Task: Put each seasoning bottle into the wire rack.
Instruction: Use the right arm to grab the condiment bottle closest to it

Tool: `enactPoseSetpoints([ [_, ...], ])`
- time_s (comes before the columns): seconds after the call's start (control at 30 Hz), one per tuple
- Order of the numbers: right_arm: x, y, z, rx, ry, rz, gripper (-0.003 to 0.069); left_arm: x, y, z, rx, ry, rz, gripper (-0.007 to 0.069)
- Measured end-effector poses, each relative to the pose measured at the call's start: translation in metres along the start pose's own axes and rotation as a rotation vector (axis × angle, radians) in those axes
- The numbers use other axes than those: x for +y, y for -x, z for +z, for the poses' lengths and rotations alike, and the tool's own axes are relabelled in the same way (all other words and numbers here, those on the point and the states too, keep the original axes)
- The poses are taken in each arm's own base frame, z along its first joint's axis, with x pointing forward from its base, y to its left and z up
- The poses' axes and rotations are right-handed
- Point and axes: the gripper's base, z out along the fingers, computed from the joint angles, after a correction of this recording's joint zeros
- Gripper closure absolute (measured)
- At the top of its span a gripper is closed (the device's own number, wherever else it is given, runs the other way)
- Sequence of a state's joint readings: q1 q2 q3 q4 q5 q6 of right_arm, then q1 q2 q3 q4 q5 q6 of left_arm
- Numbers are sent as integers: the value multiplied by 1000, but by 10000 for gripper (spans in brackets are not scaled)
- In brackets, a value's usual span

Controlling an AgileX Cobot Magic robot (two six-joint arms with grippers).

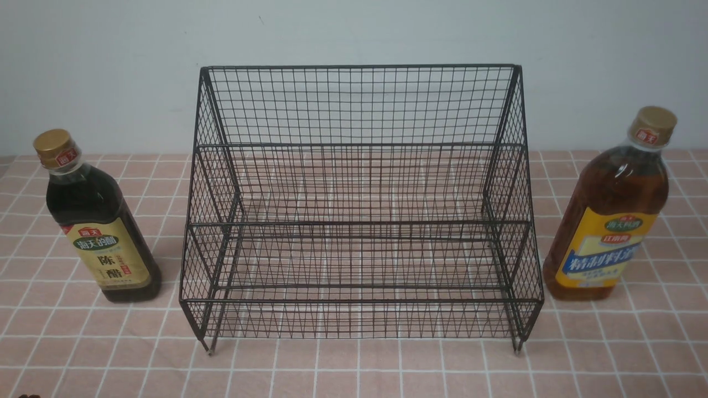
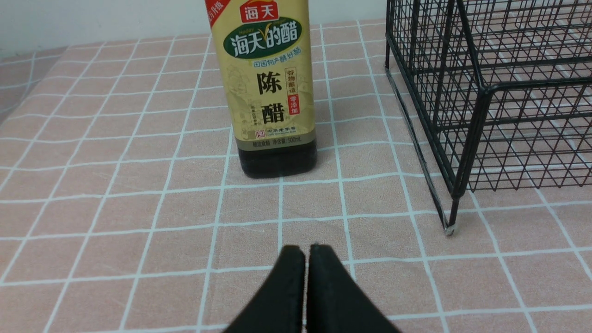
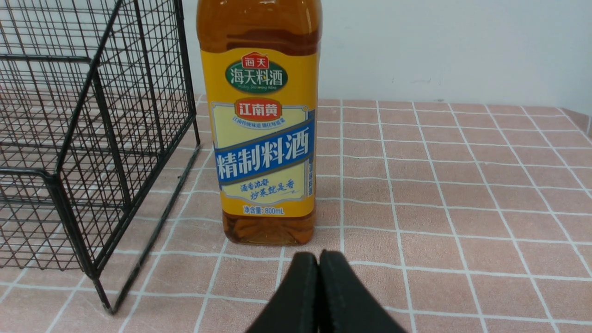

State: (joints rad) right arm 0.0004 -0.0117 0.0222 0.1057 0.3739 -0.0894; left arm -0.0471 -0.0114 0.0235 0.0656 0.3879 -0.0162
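The black wire rack [image 1: 359, 182] stands in the middle of the table with nothing in it. A dark seasoning bottle [image 1: 97, 221] with a beige label and gold cap stands upright to its left. An amber seasoning bottle [image 1: 608, 215] with a yellow-and-blue label stands upright to its right. Neither gripper shows in the front view. In the left wrist view my left gripper [image 2: 306, 249] is shut and empty, a short way in front of the dark bottle [image 2: 268, 92]. In the right wrist view my right gripper [image 3: 318, 255] is shut and empty, just short of the amber bottle [image 3: 263, 129].
The table carries a pink cloth with a white grid [image 1: 354, 370]. A pale wall [image 1: 110, 66] rises behind the rack. The rack's front corner leg [image 2: 451, 222] stands close beside the dark bottle, and its other corner leg [image 3: 104, 296] stands near the amber bottle.
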Motion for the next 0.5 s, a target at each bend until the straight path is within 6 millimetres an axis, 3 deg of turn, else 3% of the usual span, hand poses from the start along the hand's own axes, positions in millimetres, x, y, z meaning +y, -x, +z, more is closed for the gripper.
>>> enactPoseSetpoints([
  [0.17,0,0,0,-1,0,-1,673,0,0,0,0,0,0,631],
  [0.3,0,8,0,-105,2,55,673,0,0,0,0,0,0,631],
  [0.5,-6,34,-7,-401,1,355,673,0,0,0,0,0,0,631],
])
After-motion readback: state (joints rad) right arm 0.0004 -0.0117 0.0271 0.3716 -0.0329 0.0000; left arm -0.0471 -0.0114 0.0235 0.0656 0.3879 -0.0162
